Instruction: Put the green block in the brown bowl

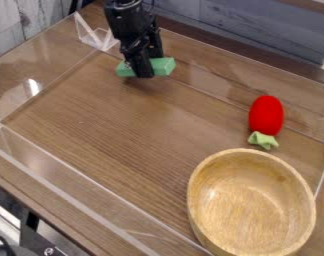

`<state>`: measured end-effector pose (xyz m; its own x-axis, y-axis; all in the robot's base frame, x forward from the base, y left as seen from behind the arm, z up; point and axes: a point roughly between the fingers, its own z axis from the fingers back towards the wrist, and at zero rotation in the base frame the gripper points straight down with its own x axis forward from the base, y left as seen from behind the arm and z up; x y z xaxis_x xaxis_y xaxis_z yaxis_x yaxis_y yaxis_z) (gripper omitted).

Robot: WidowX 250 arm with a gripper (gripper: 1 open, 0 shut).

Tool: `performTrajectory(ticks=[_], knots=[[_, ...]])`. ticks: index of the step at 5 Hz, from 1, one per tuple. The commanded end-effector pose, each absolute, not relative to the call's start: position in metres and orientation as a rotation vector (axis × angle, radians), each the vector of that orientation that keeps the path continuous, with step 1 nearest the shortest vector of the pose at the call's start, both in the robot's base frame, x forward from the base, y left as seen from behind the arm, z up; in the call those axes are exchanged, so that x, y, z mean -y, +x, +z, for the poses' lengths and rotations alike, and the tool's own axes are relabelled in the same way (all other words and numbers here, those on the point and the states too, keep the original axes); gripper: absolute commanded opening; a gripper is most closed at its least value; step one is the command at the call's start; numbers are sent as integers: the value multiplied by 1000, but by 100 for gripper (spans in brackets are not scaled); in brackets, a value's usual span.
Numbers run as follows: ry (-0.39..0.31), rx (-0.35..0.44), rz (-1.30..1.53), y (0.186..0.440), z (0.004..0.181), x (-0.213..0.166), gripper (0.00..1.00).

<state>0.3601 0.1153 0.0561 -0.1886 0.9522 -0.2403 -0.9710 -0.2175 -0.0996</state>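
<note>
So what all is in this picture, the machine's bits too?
Block: one, green, at the gripper's fingertips, far side of the table
Bowl: one, light tan wood, near right
Strawberry: one, red with green leaves, right side, beyond the bowl
Clear plastic item: one, see-through, far left, beside the gripper
Table: one, brown wood, under these things
Gripper: one, black, far side, closed on the block
</note>
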Motion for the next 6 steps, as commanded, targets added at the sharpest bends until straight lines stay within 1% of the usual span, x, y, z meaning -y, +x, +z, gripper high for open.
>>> performTrajectory(ticks=[1,2,4,5,6], knots=[[-353,-10,1665,375,87,-112,0],[-348,-29,1578,376,77,-106,0],[-347,-57,1478,373,94,-102,0],[-285,9,1376,350,90,-99,0],[-275,13,1329,344,89,-93,100]])
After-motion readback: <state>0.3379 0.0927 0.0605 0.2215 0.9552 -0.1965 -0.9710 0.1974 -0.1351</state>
